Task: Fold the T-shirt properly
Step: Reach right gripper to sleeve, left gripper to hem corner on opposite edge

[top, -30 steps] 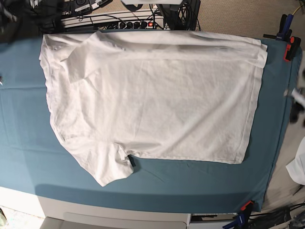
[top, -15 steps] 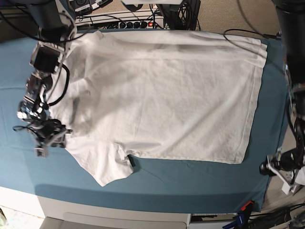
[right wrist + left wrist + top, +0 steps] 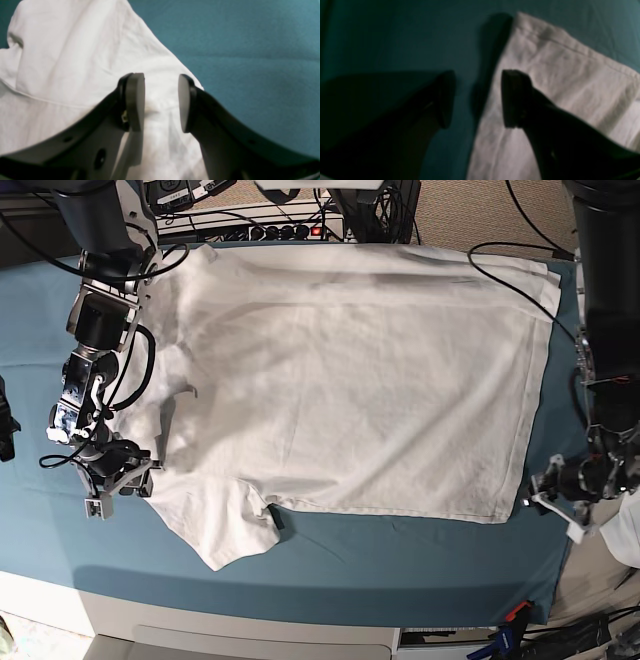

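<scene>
We see the T-shirt (image 3: 340, 380) lying flat on the cloth (image 3: 400, 560) that covers the table, its collar end toward the base view's left and its hem toward that view's right. The right gripper (image 3: 118, 480) sits at the shirt's left edge, just above the near sleeve (image 3: 215, 525); in its wrist view both jaws stand over the shirt. The left gripper (image 3: 552, 498) sits beside the near hem corner; in its wrist view one jaw is over the shirt, the other over the cloth (image 3: 382, 37)

Lab: clamped teal cloth (image 3: 400, 560), cables (image 3: 290, 210).
</scene>
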